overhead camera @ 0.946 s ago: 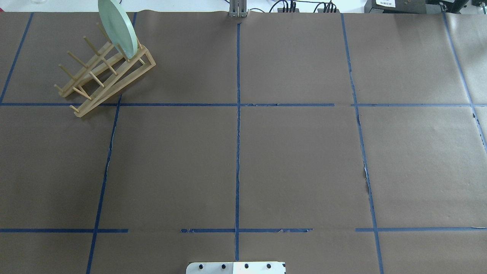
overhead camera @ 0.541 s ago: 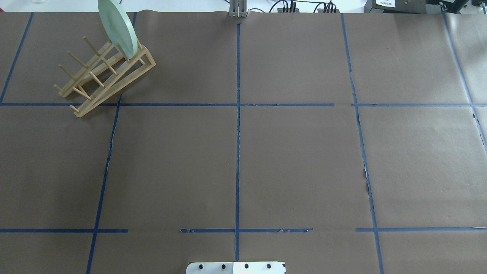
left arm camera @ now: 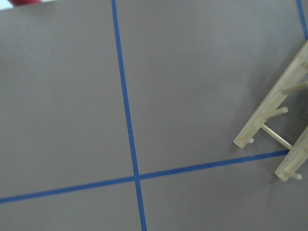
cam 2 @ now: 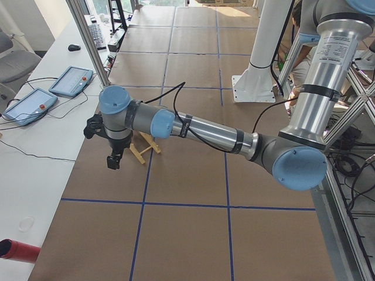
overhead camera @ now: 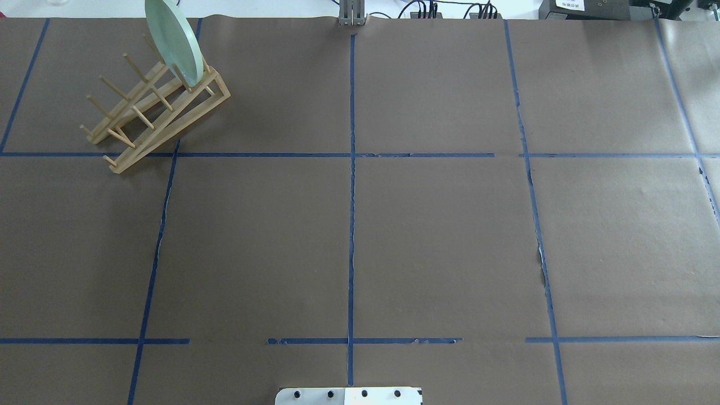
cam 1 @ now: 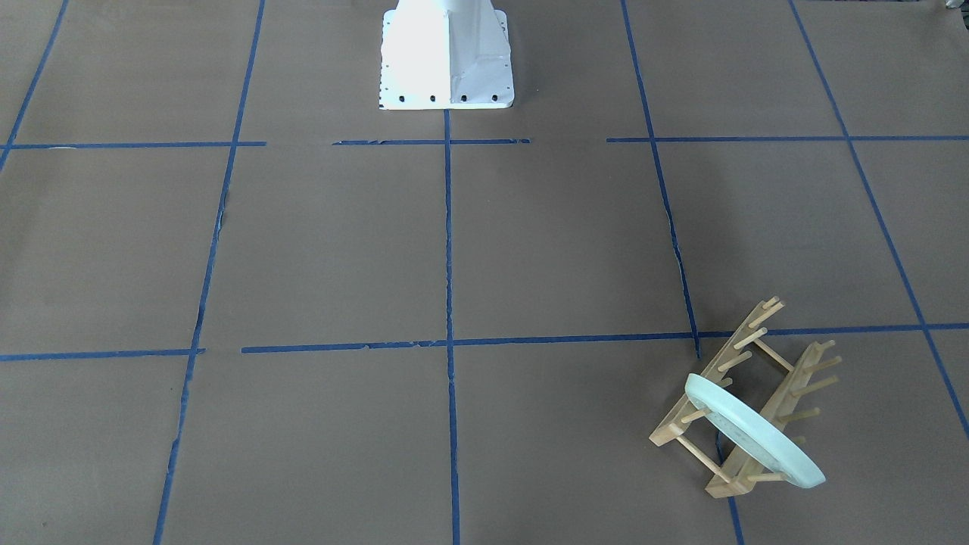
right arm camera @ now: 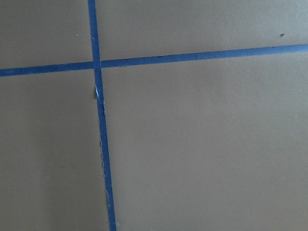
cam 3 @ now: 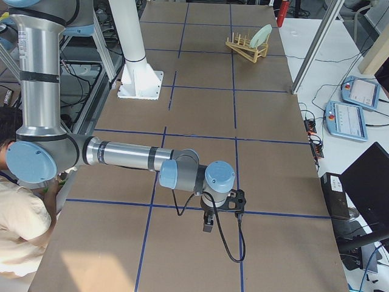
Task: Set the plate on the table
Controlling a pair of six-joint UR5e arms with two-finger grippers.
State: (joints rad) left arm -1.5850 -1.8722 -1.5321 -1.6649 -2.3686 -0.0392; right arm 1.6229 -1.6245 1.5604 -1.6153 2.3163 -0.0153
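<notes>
The pale mint-green plate (overhead camera: 173, 39) stands on edge in the far end of the wooden peg rack (overhead camera: 152, 107), at the far left of the table (overhead camera: 439, 236). It also shows in the front-facing view (cam 1: 749, 431) and the right side view (cam 3: 262, 35). My left gripper (cam 2: 114, 159) hangs over the table near the rack's near end (left arm camera: 272, 98); I cannot tell if it is open. My right gripper (cam 3: 208, 226) hangs over the table's right end, far from the plate; I cannot tell its state either.
The white robot base (cam 1: 445, 60) sits at the table's near middle edge. Teach pendants (cam 2: 70, 79) lie on the white bench beyond the far edge. Blue tape lines (overhead camera: 351, 225) divide the brown paper. A person is at the lower left of the right side view.
</notes>
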